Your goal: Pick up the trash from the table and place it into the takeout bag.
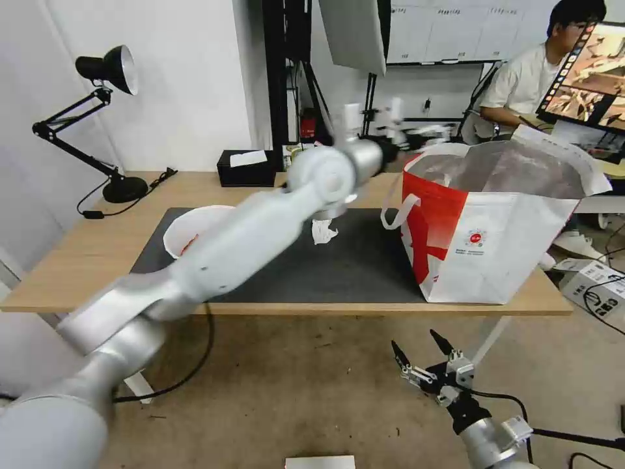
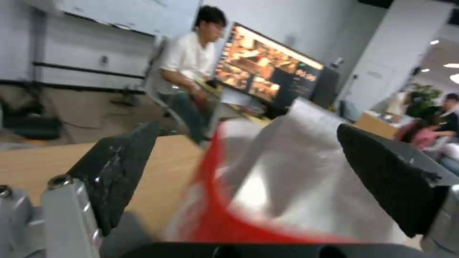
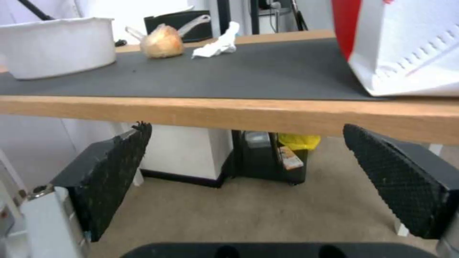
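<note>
White and red, the takeout bag [image 1: 495, 241] stands open on the right end of the table [image 1: 84, 260], its foil lining showing. The left gripper [image 2: 249, 161] hovers beside the bag's rim with its fingers [image 2: 119, 172] spread and nothing between them. On the dark mat [image 1: 351, 260] lie a crumpled tissue [image 1: 323, 231], a white bowl [image 1: 192, 231] and (seen from the right wrist) a clear bag with a beige lump [image 3: 161, 43]. The right gripper [image 1: 422, 352] hangs below the table edge, fingers apart and empty.
</note>
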{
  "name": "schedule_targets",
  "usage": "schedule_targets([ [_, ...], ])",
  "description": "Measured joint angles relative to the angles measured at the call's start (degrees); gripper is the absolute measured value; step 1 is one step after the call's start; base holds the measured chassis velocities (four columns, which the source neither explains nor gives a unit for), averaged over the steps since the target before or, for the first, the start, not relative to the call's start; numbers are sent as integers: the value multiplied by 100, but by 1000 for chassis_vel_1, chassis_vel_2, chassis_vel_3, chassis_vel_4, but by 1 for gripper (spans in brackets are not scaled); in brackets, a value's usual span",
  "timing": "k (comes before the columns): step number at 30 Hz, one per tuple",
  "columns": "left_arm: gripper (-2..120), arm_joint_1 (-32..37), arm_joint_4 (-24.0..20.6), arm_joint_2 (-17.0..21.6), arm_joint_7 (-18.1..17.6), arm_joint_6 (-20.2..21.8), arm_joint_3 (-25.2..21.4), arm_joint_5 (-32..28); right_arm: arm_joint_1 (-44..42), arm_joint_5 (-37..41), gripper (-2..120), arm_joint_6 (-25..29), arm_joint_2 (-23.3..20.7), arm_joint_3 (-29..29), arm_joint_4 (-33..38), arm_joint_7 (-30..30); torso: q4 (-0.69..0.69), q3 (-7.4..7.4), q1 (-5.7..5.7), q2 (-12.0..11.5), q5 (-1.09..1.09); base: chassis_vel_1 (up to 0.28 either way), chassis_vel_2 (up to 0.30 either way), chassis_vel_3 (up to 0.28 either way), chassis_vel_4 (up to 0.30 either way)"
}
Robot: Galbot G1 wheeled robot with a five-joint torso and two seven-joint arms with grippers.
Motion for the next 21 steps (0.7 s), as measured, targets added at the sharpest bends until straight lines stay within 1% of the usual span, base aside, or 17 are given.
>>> schedule_targets([
  [1, 100, 0, 0, 0, 0, 0, 0, 0, 0, 0, 100, 0, 0, 0, 0, 0, 0, 0, 0, 0, 0, 0, 0, 0, 0],
  [2, 100, 198, -169, 270, 118, -168, 0, 226, 19, -34, 100, 5, 1, -21, 12, 3, 0, 0, 0, 0, -1, 0, 0, 0, 0],
  [4, 100, 669, -493, 956, 497, -508, -11, 948, 66, -62, 100, 11, -3, -72, 31, 10, 0, 0, 0, 0, -1, 0, 0, 0, 0],
  [5, 100, 669, -493, 956, 497, -508, -11, 948, 66, -62, 100, 11, -3, -72, 31, 10, 0, 0, 0, 0, -1, 0, 0, 0, 0],
  [6, 100, 779, -557, 1113, 618, -586, -28, 1171, 83, -65, 100, 11, -5, -88, 32, 13, 2, 1, 0, 0, -1, 0, 0, 0, 0],
  [7, 100, 1023, -670, 1390, 882, -740, -132, 1675, 112, -71, 100, 12, -6, -120, 33, 17, 1, 0, 0, 0, -1, 0, 0, 0, 0],
  [8, 100, 1173, -724, 1523, 1019, -812, -219, 1949, 130, -78, 100, 11, -6, -140, 33, 19, 0, 0, 0, 0, -1, 0, 0, 0, 0],
  [9, 100, 1173, -724, 1523, 1019, -812, -219, 1949, 130, -78, 100, 11, -6, -140, 33, 19, 0, 0, 0, 0, -1, 0, 0, 0, 0],
  [10, 100, 1423, -803, 1694, 1184, -908, -375, 2278, 150, -87, 100, 12, -6, -162, 33, 22, -1, 0, 0, 0, -1, 0, 0, 0, 0],
  [11, 100, 1630, -861, 1803, 1273, -964, -529, 2468, 157, -89, 100, 12, -6, -173, 35, 25, -1, 0, 0, 0, 0, 0, 0, 0, 0],
  [12, 100, 1630, -861, 1803, 1273, -964, -529, 2468, 157, -89, 100, 12, -6, -173, 35, 25, -1, 0, 0, 0, 0, 0, 0, 0, 0],
  [15, 100, 2353, -1067, 2067, 1426, -1105, -1090, 2770, 163, -102, 100, 13, -9, -201, 72, 27, -2, 0, 0, 0, 1, 0, 0, 0, 0],
  [16, 100, 2353, -1067, 2067, 1426, -1105, -1090, 2770, 163, -102, 100, 13, -9, -201, 72, 27, -2, 0, 0, 0, 1, 0, 0, 0, 0],
  [17, 100, 2624, -1134, 2147, 1460, -1156, -1311, 2844, 162, -104, 100, 17, -11, -203, 82, 27, -2, 0, -1, 0, 1, 0, 0, 0, 0],
  [19, 100, 3303, -1327, 2293, 1567, -1258, -1925, 3029, 159, -105, 100, 31, -13, -205, 92, 27, -2, 0, 0, 0, 0, 0, 0, 0, 0],
  [20, 100, 3303, -1327, 2293, 1567, -1258, -1925, 3029, 159, -105, 100, 31, -13, -205, 92, 27, -2, 0, 0, 0, 0, 0, 0, 0, 0],
  [21, 100, 3630, -1415, 2349, 1612, -1305, -2265, 3100, 160, -106, 100, 36, -13, -204, 99, 29, -3, 0, 0, 0, 1, 0, 0, 0, 0],
])
